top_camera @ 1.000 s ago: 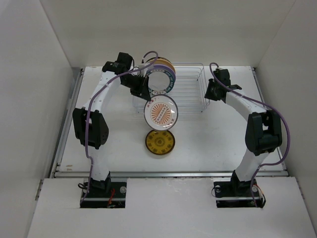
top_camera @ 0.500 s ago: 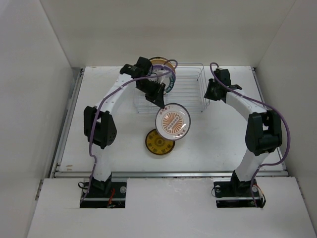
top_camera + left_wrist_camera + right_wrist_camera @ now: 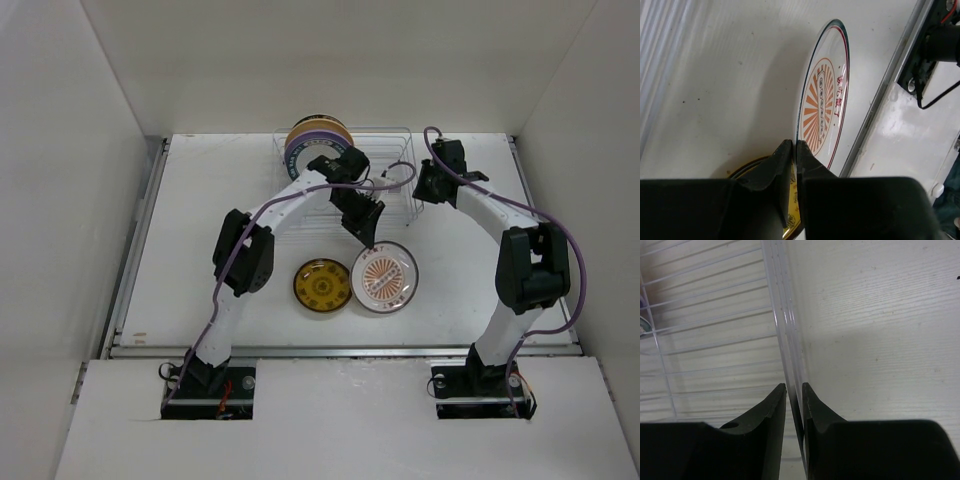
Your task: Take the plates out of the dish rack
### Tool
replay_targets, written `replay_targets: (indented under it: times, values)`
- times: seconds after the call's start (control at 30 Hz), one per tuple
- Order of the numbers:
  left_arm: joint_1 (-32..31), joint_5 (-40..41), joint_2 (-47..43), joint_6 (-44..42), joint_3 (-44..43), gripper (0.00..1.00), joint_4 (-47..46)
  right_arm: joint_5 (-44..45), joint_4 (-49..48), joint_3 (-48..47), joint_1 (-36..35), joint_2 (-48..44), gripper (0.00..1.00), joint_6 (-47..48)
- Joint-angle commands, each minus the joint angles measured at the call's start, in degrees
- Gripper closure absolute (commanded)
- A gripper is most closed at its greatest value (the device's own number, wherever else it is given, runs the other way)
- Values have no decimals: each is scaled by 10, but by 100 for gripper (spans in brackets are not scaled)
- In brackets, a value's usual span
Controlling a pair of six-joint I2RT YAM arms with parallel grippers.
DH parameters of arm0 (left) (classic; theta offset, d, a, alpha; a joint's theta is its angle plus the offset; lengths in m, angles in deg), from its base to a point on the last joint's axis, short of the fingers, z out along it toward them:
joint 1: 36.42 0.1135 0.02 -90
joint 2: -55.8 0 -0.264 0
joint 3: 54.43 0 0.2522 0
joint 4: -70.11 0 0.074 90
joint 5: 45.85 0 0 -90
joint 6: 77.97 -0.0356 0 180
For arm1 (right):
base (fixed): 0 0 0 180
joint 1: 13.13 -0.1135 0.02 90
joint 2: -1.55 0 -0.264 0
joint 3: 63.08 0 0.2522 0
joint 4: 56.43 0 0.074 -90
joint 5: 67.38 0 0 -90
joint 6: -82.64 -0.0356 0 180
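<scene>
Your table (image 3: pixel 200 260) carries the rack (image 3: pixel 392 165) at its far side, set crosswise between the two arms. Your left arm (image 3: pixel 290 200) reaches over the rack's near wall to the open table in front of it, and your right arm (image 3: pixel 500 215) bends in to the rack's right end. At the rack's left end four plates stand on edge, packed together: a dark-rimmed plate farthest back, then the yellow plate, the lavender plate (image 3: pixel 310 138) in front of it, and the teal-rimmed plate (image 3: pixel 296 160) nearest, partly hidden by the left arm. The sunburst plate (image 3: pixel 385 278) is out of the rack, near the table's front edge, with its painted face up. You cannot tell from these views whether it touches the table. Just to its left the gold plate (image 3: pixel 323 286) lies flat on the table, close beside it. Your left gripper (image 3: pixel 796 145) is pinched tight on the sunburst plate's far rim. Your right gripper (image 3: pixel 794 387) is closed to a narrow slit with the rack's right rim wire running between its fingers.
</scene>
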Motion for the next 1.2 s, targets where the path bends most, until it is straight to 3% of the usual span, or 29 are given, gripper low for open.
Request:
replay_targets:
  times: [0.0, 0.13, 0.43, 0.47, 0.6, 0.87, 1.07, 1.17]
  values:
    - [-5, 19, -8, 20, -13, 100, -28, -9, -20, 8, 4, -29, 75, -7]
    - [-11, 65, 10, 5, -13, 100, -28, -14, -20, 14, 4, -29, 75, -12]
    - [-11, 127, 9, 0, -13, 59, -34, -14, -20, 29, 4, -40, 75, -12]
    - [-11, 135, 9, -5, -13, 50, -39, -14, -20, 29, 4, -45, 75, -12]
    - [-11, 140, -3, -12, -19, 38, -32, -14, -25, 35, 4, -45, 75, -12]
    - [-11, 113, -16, 2, -100, 36, 19, -20, -25, 29, 4, -50, 75, -12]
    - [40, 86, -63, 52, -94, 40, 18, -25, -25, 24, 4, -50, 75, -17]
    - [73, 142, -97, 59, -84, 42, -14, -30, -25, 24, 4, -50, 76, -17]
